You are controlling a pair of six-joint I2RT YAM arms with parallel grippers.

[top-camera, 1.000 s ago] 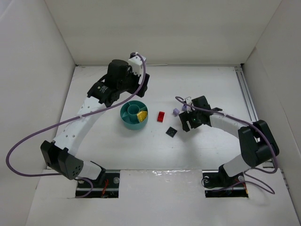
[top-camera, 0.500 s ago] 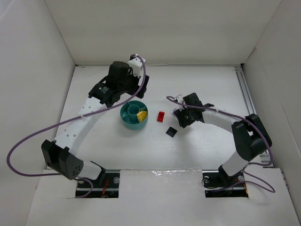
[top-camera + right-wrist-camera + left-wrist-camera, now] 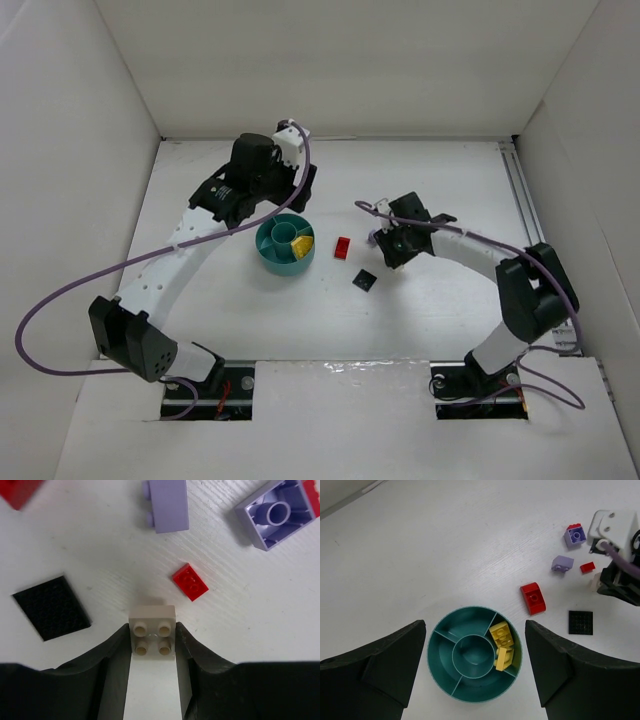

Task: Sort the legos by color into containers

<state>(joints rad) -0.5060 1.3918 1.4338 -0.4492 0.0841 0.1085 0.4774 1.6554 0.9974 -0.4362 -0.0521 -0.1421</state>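
Two yellow bricks (image 3: 501,635) are shown lodged in the 3 o'clock wedge of the dish (image 3: 439,652), as seen from the left wrist; the other wedges and the centre cup are bare. The left gripper (image 3: 475,627) is held above the dish, jaws wide apart and nothing between them, apparently parked clear of the rim. At 3 o'clock of the dish in the top view, the right gripper (image 3: 152,636) is closed on a white brick (image 3: 152,627). Its fingers (image 3: 117,652) are pressed against two opposite side walls, studs up, a hold suited to a straight lift. Whether the brick is clear of the table cannot be told. A black plate (image 3: 51,607) lies at 10 o'clock of it, a red tile (image 3: 190,581) at 1 o'clock and lavender bricks (image 3: 167,502) beyond. A red brick (image 3: 533,598) lies nearer the dish. An unused wedge is judged the white brick's place.
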